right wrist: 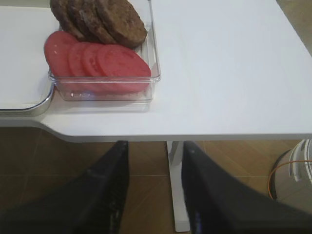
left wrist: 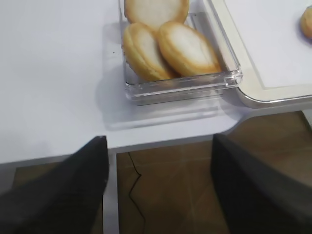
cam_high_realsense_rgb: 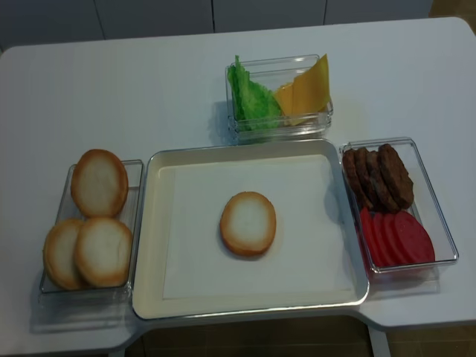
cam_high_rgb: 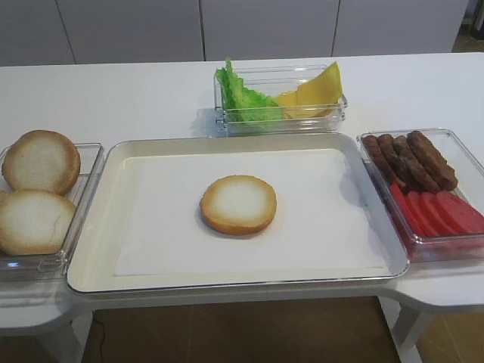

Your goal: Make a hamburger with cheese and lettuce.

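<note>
White table (cam_high_realsense_rgb: 149,82) carried a tray (cam_high_realsense_rgb: 149,245) with a single bun half (cam_high_realsense_rgb: 248,223) lying centred on it; lettuce (cam_high_realsense_rgb: 249,100) and cheese (cam_high_realsense_rgb: 309,89) shared the rear container. Only the wrist views showed the left hand (left wrist: 158,187) and right hand (right wrist: 153,192), both partly open, empty, off the table's front edge
</note>
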Controlling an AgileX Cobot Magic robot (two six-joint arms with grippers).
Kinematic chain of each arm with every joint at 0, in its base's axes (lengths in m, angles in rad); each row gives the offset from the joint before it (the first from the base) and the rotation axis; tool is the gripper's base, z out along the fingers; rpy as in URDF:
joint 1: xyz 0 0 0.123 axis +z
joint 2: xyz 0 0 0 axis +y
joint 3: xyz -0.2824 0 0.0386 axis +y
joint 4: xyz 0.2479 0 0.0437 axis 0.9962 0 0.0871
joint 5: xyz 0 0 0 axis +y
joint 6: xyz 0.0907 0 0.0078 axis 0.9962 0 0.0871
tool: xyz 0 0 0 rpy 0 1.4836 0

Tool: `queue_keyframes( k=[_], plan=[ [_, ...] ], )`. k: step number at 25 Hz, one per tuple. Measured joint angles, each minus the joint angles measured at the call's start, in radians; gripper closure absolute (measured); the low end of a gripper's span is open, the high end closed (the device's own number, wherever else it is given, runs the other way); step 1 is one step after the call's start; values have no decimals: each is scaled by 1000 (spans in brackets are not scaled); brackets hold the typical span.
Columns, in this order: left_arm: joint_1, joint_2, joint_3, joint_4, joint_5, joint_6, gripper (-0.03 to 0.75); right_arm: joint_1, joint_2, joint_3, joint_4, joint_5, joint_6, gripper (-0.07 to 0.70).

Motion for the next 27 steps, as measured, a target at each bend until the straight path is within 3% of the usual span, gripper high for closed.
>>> queue_keyframes(
  k=[27],
  plan=[
    [0, 0, 2, 0, -6, -3, 246, 0, 0, 0, 0, 0, 0, 352]
  ],
)
